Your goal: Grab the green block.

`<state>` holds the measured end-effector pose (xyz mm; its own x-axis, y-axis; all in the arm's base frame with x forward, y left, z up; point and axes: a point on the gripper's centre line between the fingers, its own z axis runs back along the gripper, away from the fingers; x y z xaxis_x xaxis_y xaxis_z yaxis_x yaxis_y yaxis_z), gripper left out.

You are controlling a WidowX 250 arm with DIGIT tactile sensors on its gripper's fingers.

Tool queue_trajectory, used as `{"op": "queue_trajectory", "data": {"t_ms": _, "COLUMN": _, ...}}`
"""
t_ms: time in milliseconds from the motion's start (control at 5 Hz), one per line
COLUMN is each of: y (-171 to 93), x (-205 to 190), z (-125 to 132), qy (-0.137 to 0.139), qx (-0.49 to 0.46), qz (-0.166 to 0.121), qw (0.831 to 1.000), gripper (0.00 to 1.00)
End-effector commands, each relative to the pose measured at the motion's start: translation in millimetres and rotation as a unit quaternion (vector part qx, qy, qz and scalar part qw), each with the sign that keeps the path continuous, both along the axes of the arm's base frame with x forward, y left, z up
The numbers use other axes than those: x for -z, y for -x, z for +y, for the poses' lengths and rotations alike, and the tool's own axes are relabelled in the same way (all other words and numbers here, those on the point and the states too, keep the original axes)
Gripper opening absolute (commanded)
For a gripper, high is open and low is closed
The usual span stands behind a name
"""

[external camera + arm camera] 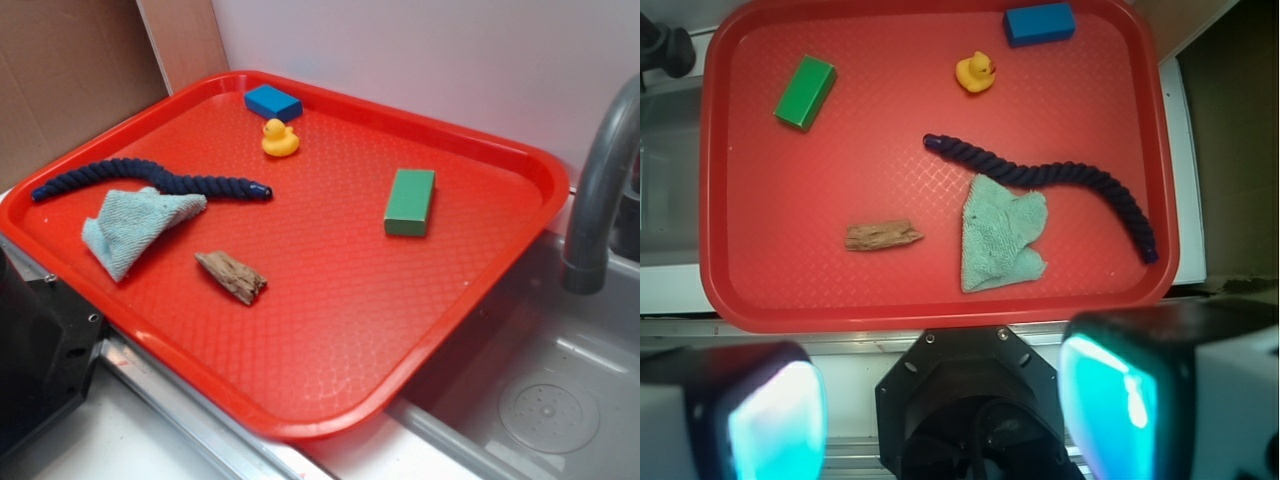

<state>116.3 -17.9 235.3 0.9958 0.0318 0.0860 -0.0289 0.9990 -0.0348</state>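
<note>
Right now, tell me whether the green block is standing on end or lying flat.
Lying flat: the green block rests on a broad face on the tray.

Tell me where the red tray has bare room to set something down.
The widest bare patch lies along the red plastic tray near edge, between the brown wood chunk and green rectangular block. Crowded: the far left, around the navy rope and teal cloth.
</note>
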Motion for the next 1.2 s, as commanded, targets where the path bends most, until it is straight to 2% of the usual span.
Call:
{"op": "queue_trajectory", "data": {"t_ms": 0, "y": 0, "x": 0, "z": 0, "qy": 0.0, "qx": 0.0, "qz": 0.0, "qw": 1.0, "gripper": 1.0}}
{"op": "queue_trajectory", "data": {"t_ms": 200, "y": -50, "x": 35, "z": -19, "qy": 0.009, "qx": -0.019, "qz": 0.006, "qw": 1.0, "gripper": 1.0}}
{"op": "queue_trajectory", "data": {"t_ms": 400, "y": -82, "x": 64, "z": -28, "qy": -0.007, "qx": -0.058, "qz": 0.045, "qw": 0.997, "gripper": 1.0}}
{"op": "queue_trajectory", "data": {"t_ms": 600, "y": -117, "x": 88, "z": -34, "qy": 0.008, "qx": -0.171, "qz": -0.004, "qw": 0.985, "gripper": 1.0}}
{"op": "queue_trajectory", "data": {"t_ms": 800, "y": -143, "x": 118, "z": -37, "qy": 0.045, "qx": -0.258, "qz": -0.002, "qw": 0.965, "gripper": 1.0}}
{"op": "queue_trajectory", "data": {"t_ms": 1000, "y": -160, "x": 148, "z": -50, "qy": 0.039, "qx": -0.25, "qz": -0.001, "qw": 0.967, "gripper": 1.0}}
